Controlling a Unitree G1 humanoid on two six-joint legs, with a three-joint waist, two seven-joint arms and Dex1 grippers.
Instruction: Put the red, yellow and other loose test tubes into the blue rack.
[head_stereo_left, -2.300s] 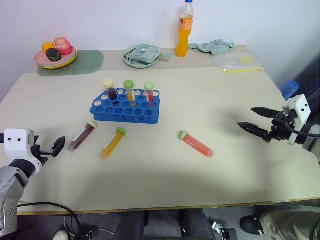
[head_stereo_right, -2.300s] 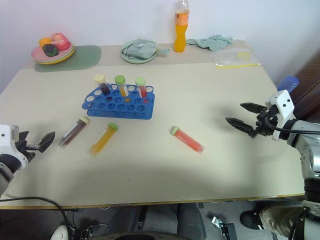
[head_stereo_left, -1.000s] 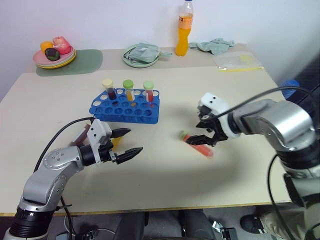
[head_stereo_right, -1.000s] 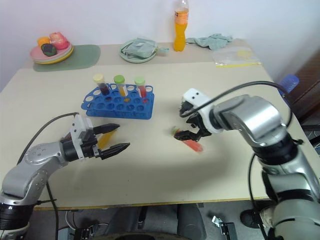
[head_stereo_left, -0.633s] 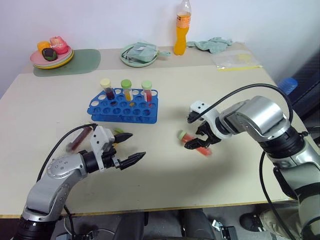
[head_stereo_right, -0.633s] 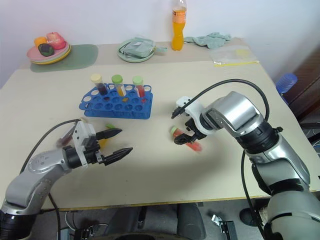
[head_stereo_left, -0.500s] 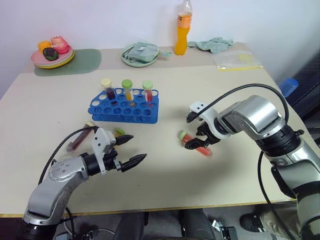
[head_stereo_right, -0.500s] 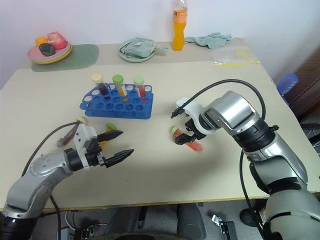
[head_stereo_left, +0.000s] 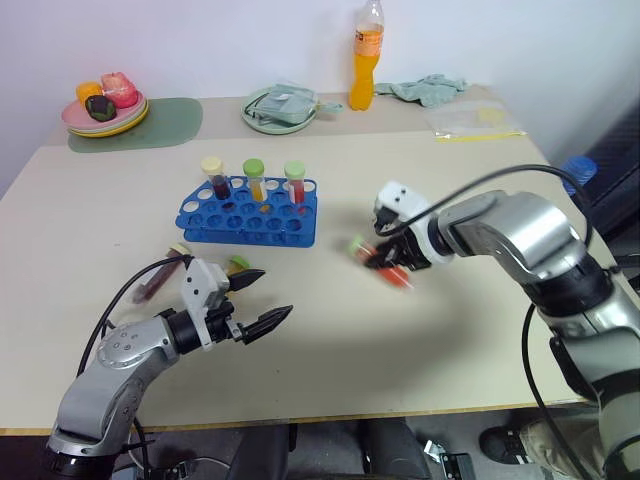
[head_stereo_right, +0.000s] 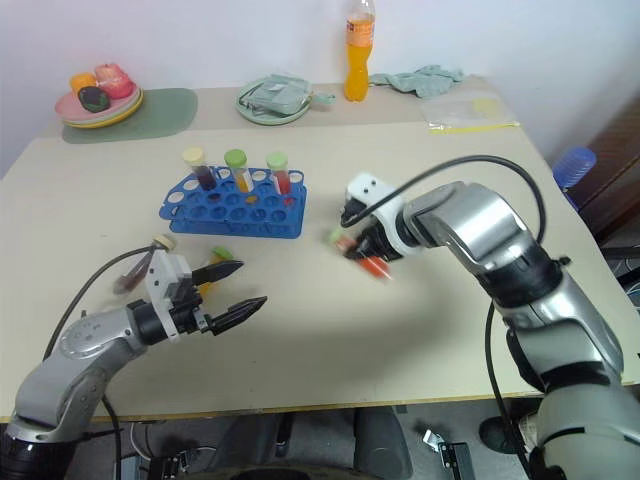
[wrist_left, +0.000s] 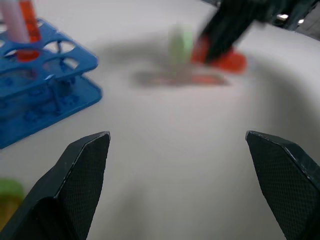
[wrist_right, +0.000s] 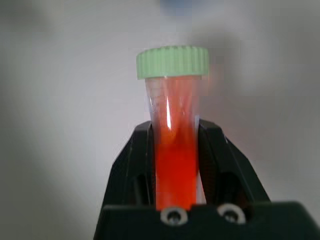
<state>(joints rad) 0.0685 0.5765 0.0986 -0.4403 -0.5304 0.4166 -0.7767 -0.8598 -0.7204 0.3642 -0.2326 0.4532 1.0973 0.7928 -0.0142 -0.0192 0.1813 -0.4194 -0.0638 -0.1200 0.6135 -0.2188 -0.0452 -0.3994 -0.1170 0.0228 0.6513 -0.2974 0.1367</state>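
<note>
1. The red tube (wrist_right: 174, 150), green-capped, is clamped in the right claw (head_stereo_left: 385, 262) above the surface (head_stereo_left: 450, 330), right of the rack (head_stereo_left: 250, 212).
2. The right wrist view shows both fingers (wrist_right: 131, 165) pressing its sides; the head views blur this.
3. The yellow tube (head_stereo_left: 236, 267) and dark tube (head_stereo_left: 160, 280) lie near the left claw (head_stereo_left: 258, 300), which gapes wide and holds nothing.

rack (head_stereo_left: 250, 213): blue
held tube (wrist_right: 174, 150): red-orange, pale green cap
bottle (head_stereo_left: 367, 60): orange
table (head_stereo_left: 440, 330): beige
</note>
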